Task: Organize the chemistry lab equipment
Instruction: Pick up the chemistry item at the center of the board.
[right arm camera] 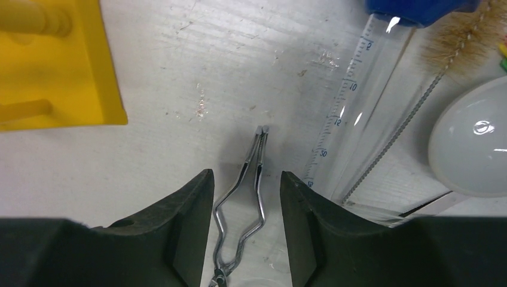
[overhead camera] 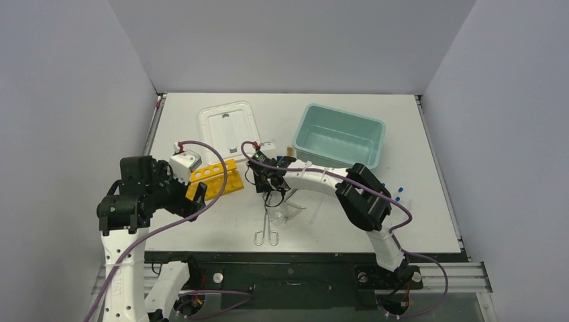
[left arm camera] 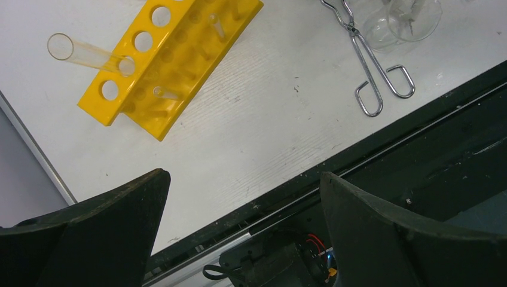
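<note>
Fixed high camera overlooks the whole table [overhead camera: 201, 221] from its near edge; both close, downward wrist views share the tongs [left arm camera: 354, 31].

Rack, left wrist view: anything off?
Nothing broken or spilled. One tube pokes well out of a hole in the rack; I can't tell whether the rack stands upright or lies tipped.

Clear graduated tube [right arm camera: 359, 107], printed scale marks, numeral 10 legible, others unclear
</note>
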